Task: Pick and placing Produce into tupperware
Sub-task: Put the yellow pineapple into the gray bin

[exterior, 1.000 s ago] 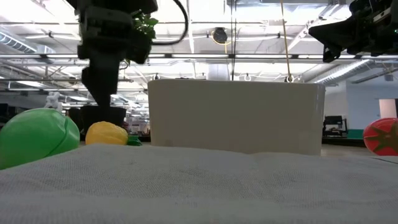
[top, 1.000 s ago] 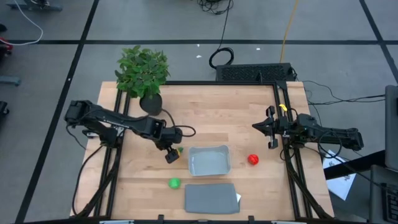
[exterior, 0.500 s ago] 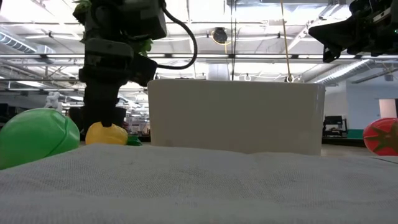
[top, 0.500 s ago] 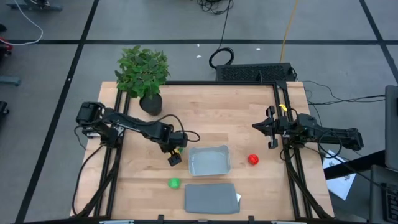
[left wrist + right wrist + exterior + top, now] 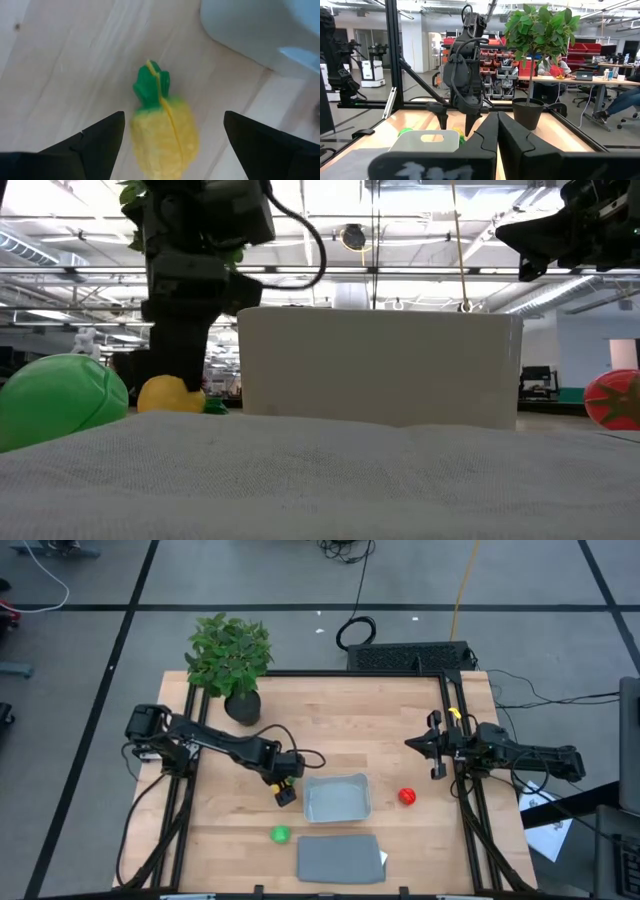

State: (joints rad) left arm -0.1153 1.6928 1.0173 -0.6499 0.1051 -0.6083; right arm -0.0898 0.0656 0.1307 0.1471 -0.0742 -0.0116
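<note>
The yellow produce piece with a green tip (image 5: 164,134) lies on its side on the wooden table, just left of the light grey-blue tupperware (image 5: 337,798). My left gripper (image 5: 172,117) is open and low over it, one finger on each side, with a gap showing at both. In the low view the left gripper (image 5: 185,365) stands right above the yellow piece (image 5: 168,395). The round green piece (image 5: 280,834) rests near the front edge. The round red piece (image 5: 407,796) sits right of the tupperware. My right gripper (image 5: 436,746) waits shut above the table's right side.
A flat grey cloth (image 5: 340,858) lies at the near edge, in front of the tupperware. A leafy potted plant (image 5: 232,660) stands at the far left corner. Bare wood lies between the plant and my right arm.
My left gripper has moved a little toward the tupperware and the near edge, and has come down until its open fingers straddle the yellow piece. The produce and tupperware have stayed in place.
</note>
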